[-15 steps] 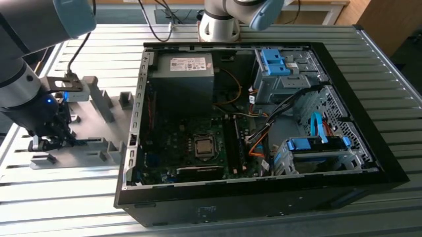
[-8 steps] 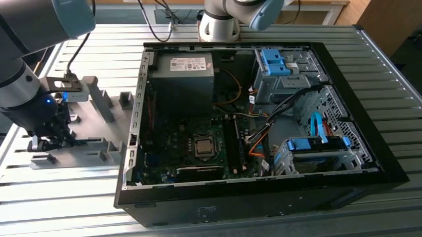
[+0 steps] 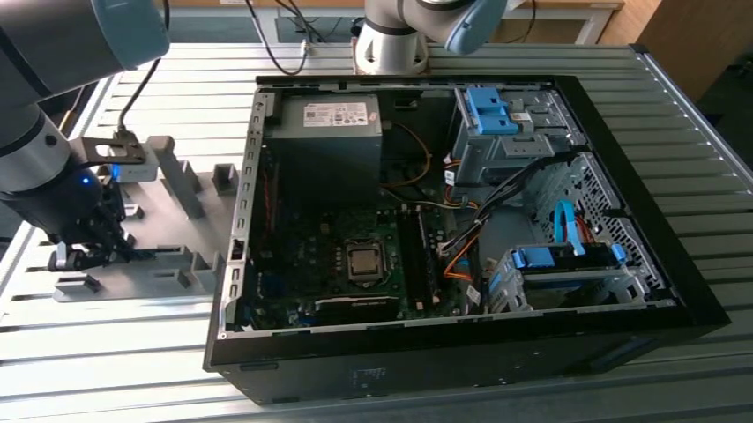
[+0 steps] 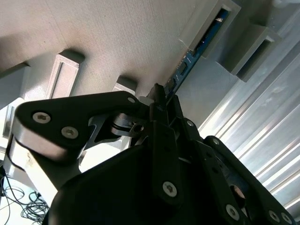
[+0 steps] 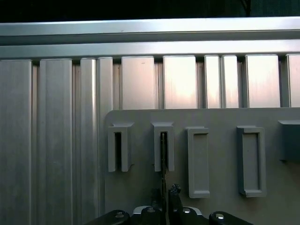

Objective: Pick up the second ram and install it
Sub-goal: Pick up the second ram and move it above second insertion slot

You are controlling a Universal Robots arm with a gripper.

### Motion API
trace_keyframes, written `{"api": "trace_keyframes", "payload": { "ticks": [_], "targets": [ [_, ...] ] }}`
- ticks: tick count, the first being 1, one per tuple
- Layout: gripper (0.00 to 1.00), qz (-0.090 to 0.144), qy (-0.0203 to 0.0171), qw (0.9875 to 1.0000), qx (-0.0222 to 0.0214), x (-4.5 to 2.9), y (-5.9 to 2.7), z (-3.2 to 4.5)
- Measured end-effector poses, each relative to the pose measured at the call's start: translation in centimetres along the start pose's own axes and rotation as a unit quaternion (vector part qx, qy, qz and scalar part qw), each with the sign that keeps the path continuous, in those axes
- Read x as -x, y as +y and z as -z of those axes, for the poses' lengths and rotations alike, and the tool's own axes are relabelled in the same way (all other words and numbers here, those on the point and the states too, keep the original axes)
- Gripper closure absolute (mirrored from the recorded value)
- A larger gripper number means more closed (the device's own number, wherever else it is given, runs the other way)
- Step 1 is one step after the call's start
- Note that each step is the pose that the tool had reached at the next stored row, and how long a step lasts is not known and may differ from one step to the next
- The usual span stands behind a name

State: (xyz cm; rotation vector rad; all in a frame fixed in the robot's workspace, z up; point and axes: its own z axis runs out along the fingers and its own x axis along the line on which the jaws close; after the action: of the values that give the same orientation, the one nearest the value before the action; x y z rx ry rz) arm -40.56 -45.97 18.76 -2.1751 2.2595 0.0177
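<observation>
1. We see the end effector (image 4: 159, 96) pinching the second ram (image 4: 193, 54), which stands in a grey holder (image 5: 220, 119).
2. In the exterior view the holder lies at nine o'clock from the open computer case (image 3: 471, 370); we judge that lifting and installation remain.

A ribbed aluminium counter (image 3: 118, 361) catches pale light, with a wooden desk (image 3: 565, 7) and brown wooden panel (image 3: 694, 40) beyond its far edge.

In the second wrist view you get only part of the second ram (image 4: 190, 55) — its far end sinks into a slot of the grey holder (image 4: 117, 37), and its near end disappears between the clamped fingers of the gripper (image 4: 161, 96). In the exterior view the arm (image 3: 48, 53) is cut off at the edge.
</observation>
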Motion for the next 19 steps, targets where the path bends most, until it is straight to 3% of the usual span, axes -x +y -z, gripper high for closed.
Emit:
{"api": "trace_keyframes", "payload": {
  "ticks": [3,4,19],
  "targets": [
    [0.8,0.0,0.0,1.0,0.0,0.0,0.0,0.0],
    [0.86,0.0,0.0,1.0,0.0,0.0,0.0,-0.01],
    [0.86,0.0,0.0,1.0,0.0,0.0,0.0,0.13]
  ]
}}
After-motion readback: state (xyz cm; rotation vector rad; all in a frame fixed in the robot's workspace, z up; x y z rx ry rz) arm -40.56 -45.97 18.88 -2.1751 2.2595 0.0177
